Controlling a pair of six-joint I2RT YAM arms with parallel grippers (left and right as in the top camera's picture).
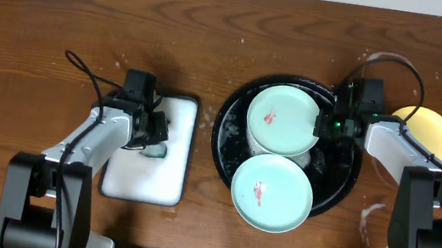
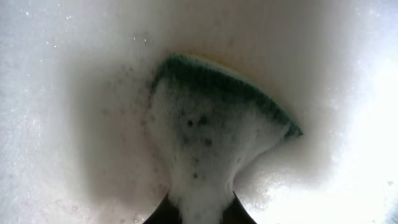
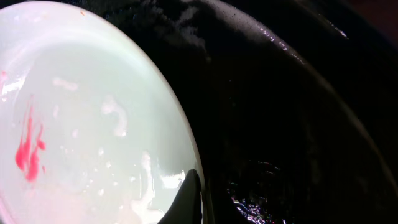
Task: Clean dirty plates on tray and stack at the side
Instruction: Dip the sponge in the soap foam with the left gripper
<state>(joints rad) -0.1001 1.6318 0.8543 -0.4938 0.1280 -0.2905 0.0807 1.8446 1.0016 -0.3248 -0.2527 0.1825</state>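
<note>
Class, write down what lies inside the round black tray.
Inside the tray: an upper plate and a lower plate, both mint-green with red smears, plus white suds. Whatever lies beneath the plates is covered.

sudsy green sponge point(image 2: 217, 78) on white tray point(image 1: 149, 179), wooden table point(image 1: 46, 24)

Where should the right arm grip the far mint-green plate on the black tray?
Pinch the far mint-green plate at its right rim, coming from the right. It lies flat, the near mint-green plate overlaps its front edge, and the black tray is bare there.
</note>
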